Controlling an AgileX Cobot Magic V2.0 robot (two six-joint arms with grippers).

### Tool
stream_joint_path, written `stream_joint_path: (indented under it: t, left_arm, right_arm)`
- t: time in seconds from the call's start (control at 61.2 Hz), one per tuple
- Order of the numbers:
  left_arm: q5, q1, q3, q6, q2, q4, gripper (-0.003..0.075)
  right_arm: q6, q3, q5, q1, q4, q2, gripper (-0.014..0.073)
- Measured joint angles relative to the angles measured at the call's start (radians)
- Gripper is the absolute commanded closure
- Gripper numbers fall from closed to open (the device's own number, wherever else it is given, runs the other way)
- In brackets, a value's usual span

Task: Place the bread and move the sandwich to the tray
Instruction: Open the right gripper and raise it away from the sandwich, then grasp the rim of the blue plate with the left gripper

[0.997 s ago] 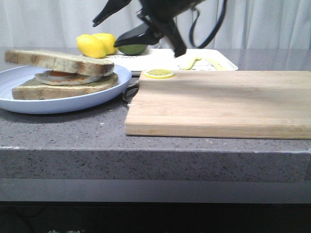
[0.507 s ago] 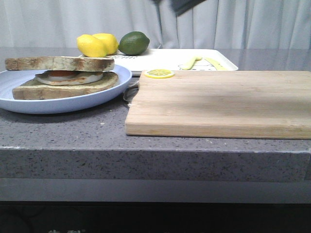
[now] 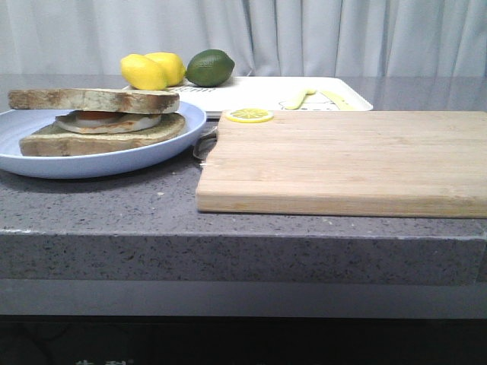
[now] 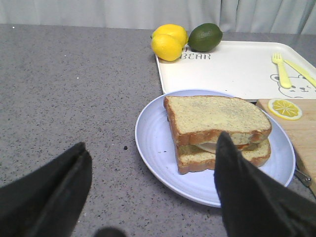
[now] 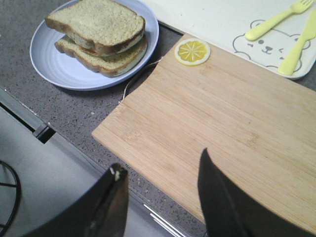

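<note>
The bread (image 3: 93, 99) lies flat on top of the sandwich (image 3: 103, 131), covering the fried egg (image 3: 106, 120), whose white and orange edge shows between the two slices. The stack rests on the blue plate (image 3: 30, 163), which sits on the grey counter (image 3: 99, 213) immediately left of the wooden cutting board (image 3: 342, 160). The tray (image 3: 259, 93) lies behind the cutting board, its near rim close to the board's far edge; a yellow fork (image 5: 274, 19) and knife (image 5: 298, 44) lie on it. A lemon slice (image 3: 249, 115) rests on the board's far-left corner. Two lemons (image 3: 152, 70) and an avocado (image 3: 210, 67) sit at the tray's far-left corner. A metal utensil (image 5: 140, 79), probably a handle, shows between plate and board.

The left gripper (image 4: 153, 197) hovers near the plate, jaws spread, holding nothing. The right gripper (image 5: 160, 197) hangs above the board's near edge, jaws likewise spread and empty.
</note>
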Motion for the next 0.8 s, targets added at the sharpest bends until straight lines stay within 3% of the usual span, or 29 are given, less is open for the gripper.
stream_joint_path:
  t: [0.311, 0.54, 0.687, 0.801]
  left_arm:
    - [0.008, 0.000, -0.002, 0.000, 0.002, 0.000, 0.0209]
    - [0.229, 0.000, -0.130, 0.000, 0.076, 0.044, 0.0209]
    - [0.405, 0.000, -0.239, 0.000, 0.208, 0.085, 0.0209]
    - [0.464, 0.000, -0.310, 0.000, 0.341, 0.096, 0.0209]
  right_arm:
    - [0.000, 0.152, -0.070, 0.000, -0.005, -0.180, 0.0233]
    - [0.000, 0.156, -0.043, 0.000, -0.006, -0.182, 0.0233]
    - [0.000, 0.156, -0.043, 0.000, -0.006, -0.182, 0.0233]
    - [0.000, 0.156, -0.043, 0.000, -0.007, -0.182, 0.0233]
